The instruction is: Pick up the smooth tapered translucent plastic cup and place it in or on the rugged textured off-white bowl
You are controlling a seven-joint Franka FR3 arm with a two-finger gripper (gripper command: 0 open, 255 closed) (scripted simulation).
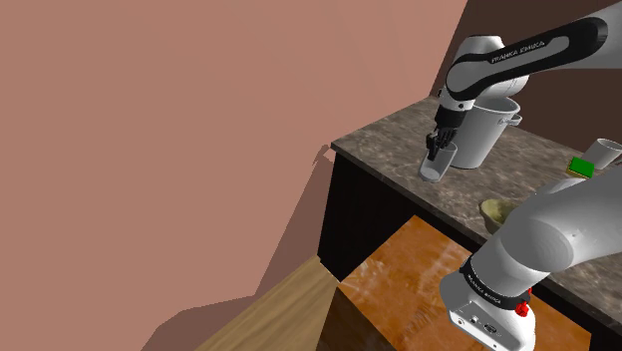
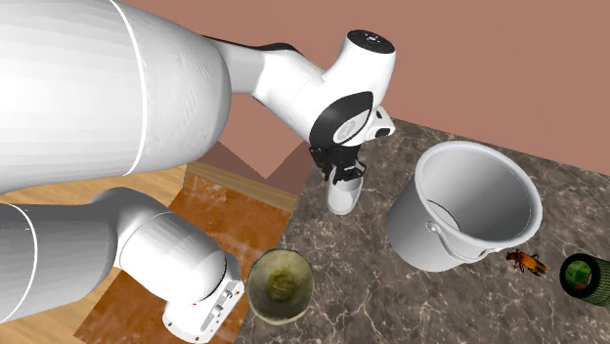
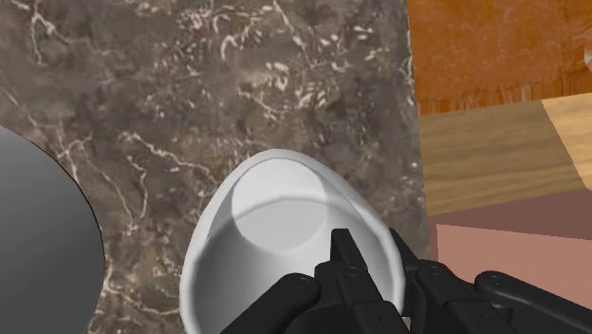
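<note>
Firmly the gripper clamps the pale cup by its rim, one finger inside, just beside the white bucket on the marble counter, well apart from the olive-tinged bowl

Home kitchen — marbled stone countertop, wooden floor, pinkish-brown walls

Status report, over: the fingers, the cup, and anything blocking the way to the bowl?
Gripper shut on rim of white cup. Cup near counter edge. White pail beside it, not between cup and bowl.
</note>
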